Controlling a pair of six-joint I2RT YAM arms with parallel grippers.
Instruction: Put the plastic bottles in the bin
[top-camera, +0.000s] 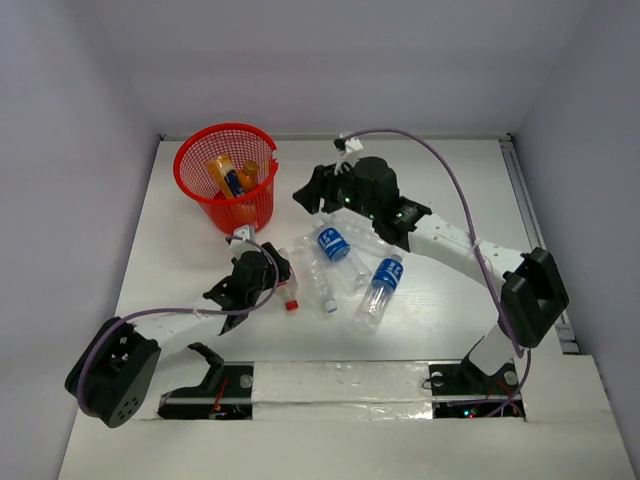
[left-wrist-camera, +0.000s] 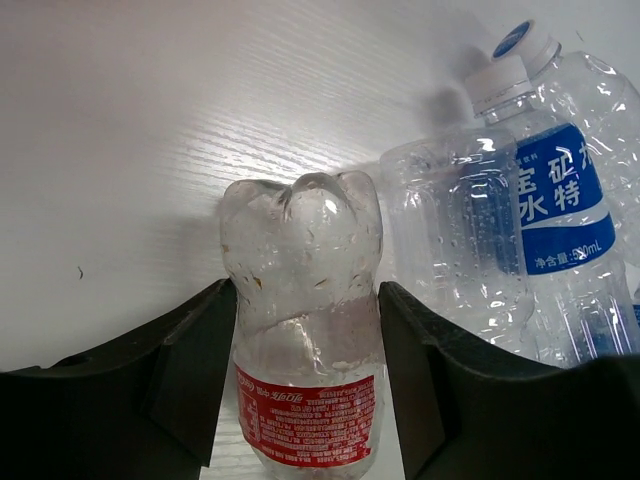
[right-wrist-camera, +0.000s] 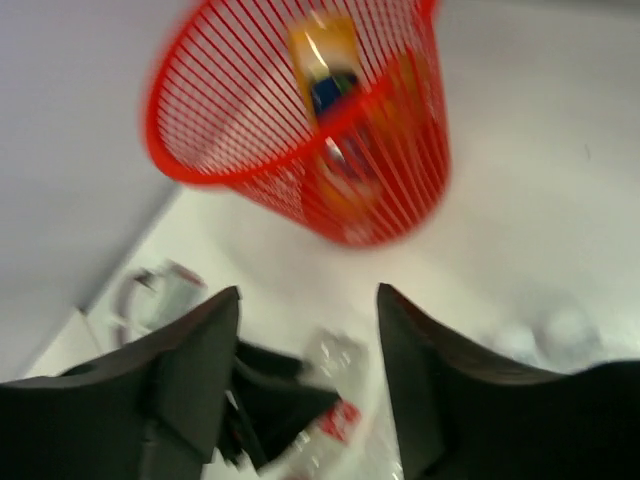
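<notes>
Bottles (top-camera: 333, 243) litter white table (top-camera: 450, 170), grey walls (top-camera: 350, 60).

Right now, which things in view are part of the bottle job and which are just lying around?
Job: red mesh bin, orange bottle in it, red-label bottle in left pincer, two blue-label bottles, clear white-cap bottle.
Lying about: purple cables, taped strip at near edge, rail on table's right edge.
</notes>
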